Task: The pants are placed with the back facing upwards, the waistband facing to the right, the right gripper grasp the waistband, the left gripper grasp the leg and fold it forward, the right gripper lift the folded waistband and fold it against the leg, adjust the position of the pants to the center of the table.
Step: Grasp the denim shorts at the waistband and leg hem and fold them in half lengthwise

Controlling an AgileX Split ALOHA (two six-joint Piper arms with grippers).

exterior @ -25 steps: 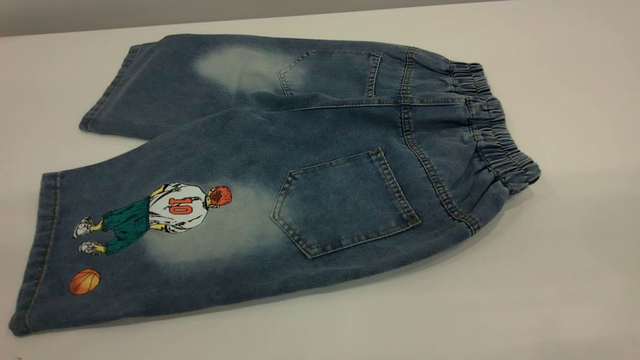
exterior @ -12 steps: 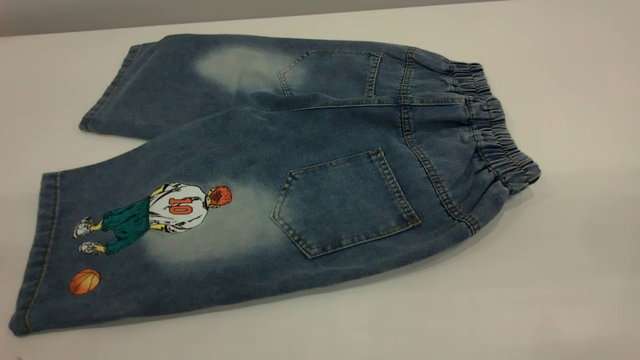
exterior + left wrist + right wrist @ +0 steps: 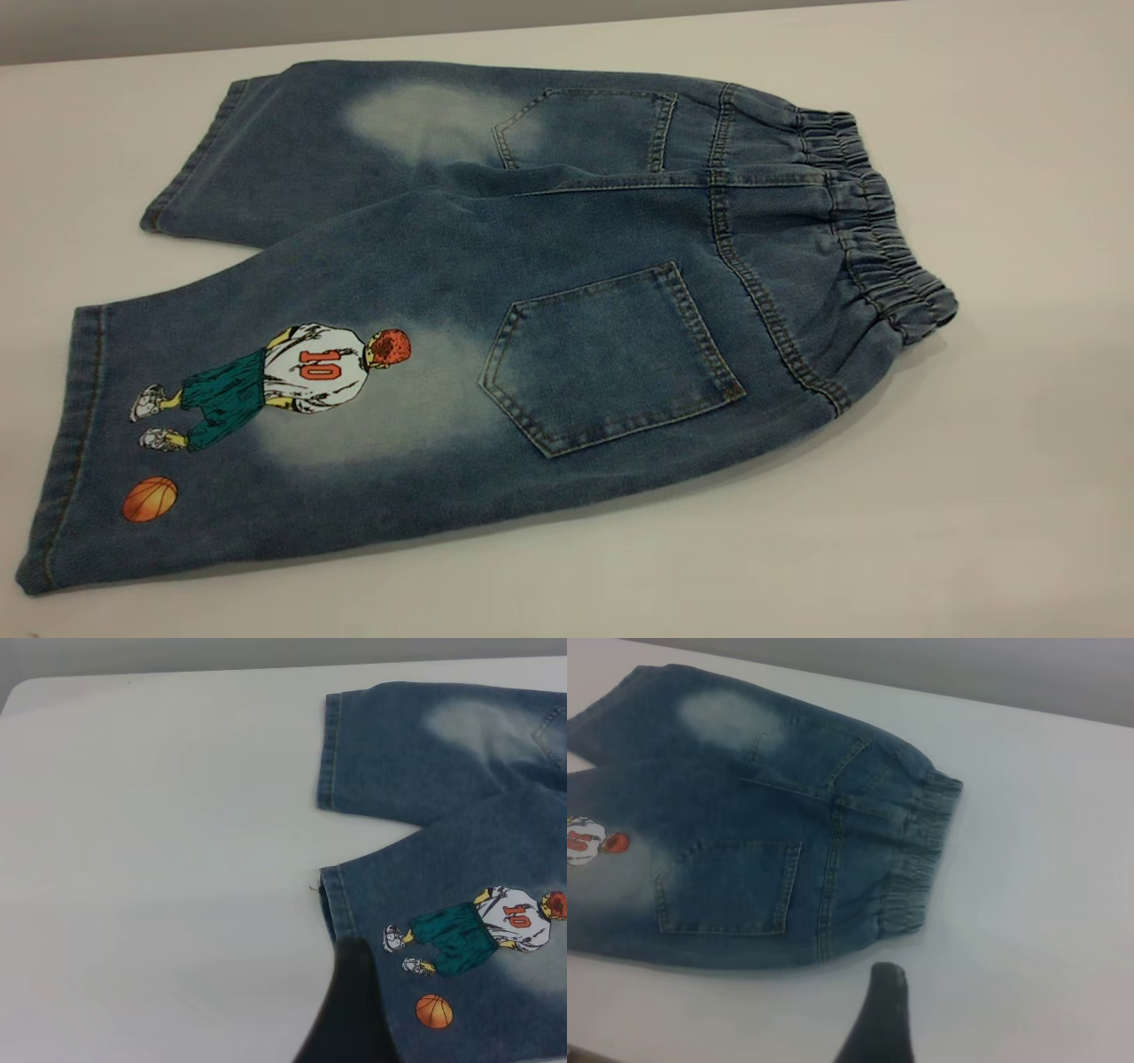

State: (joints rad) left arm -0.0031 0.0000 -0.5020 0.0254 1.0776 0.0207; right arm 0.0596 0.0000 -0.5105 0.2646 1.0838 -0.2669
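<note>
The pants (image 3: 567, 230) lie flat on the table (image 3: 1001, 496), back pockets up. The ruched waistband (image 3: 877, 239) is at the right. The printed leg (image 3: 266, 416) with the number 10 player reaches to the front left, and the plain leg lies behind it. Neither gripper shows in the exterior view. In the left wrist view my left gripper (image 3: 350, 1014) is a dark shape by the hem of the printed leg (image 3: 469, 992), beside the basketball print. In the right wrist view my right gripper (image 3: 879, 1019) hangs over bare table just off the waistband (image 3: 917, 859), apart from the cloth.
The white tabletop stretches out on all sides of the shorts. Its far edge (image 3: 133, 55) meets a grey wall behind. A rounded table corner (image 3: 13, 691) shows in the left wrist view.
</note>
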